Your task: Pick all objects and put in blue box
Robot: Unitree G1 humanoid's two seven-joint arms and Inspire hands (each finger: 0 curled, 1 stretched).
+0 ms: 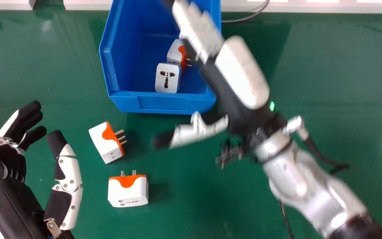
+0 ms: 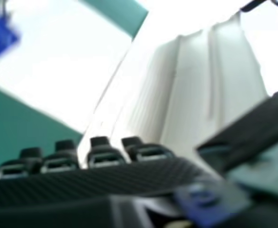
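Observation:
My right hand (image 1: 240,73) reaches across the right wall of the blue box (image 1: 164,103) in the head view, its fingers straight and thumb spread; its fingers (image 2: 100,154) line the bottom of the right hand view. Inside the box lie two white-and-orange plug adapters, one (image 1: 167,78) near the front wall, the other (image 1: 175,52) behind it and partly hidden. Two more are on the green table: one (image 1: 106,142) tilted in front of the box, another (image 1: 128,192) nearer the front. At the left edge my left hand (image 1: 68,176) is open and holds nothing.
Green table surface (image 1: 337,99) spreads to the right of the box, with a pale strip (image 1: 310,7) along its far edge. A grey cable (image 1: 244,18) runs behind the box, and a thin dark cable (image 1: 287,219) lies by the right forearm.

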